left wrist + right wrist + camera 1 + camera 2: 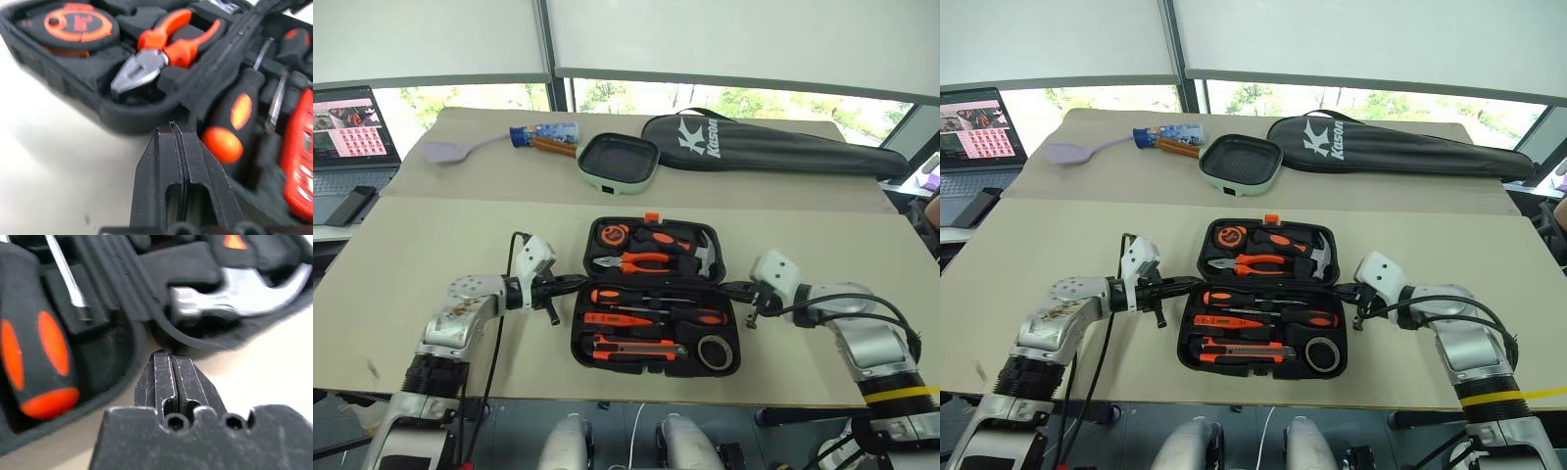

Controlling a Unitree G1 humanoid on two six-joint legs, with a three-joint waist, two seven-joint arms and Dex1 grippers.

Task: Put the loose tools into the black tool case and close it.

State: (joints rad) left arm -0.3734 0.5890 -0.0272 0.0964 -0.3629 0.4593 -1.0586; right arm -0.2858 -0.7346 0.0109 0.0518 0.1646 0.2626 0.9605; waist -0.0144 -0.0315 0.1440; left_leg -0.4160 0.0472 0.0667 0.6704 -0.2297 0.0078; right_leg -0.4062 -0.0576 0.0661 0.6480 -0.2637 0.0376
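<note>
The black tool case lies open in the middle of the table, its lid half on the far side. Its near half holds two screwdrivers, a small orange tester screwdriver, the utility knife and the tape roll. My left gripper is shut and empty, its tip at the case's left edge by the hinge line. On the opposite side my right gripper is also shut and empty, its tip at the right edge near the hinge.
Pliers, a hammer and a tape measure sit in the lid half. Farther back lie a long black zippered bag, a square grill pan and a spatula. A laptop stands at the far left.
</note>
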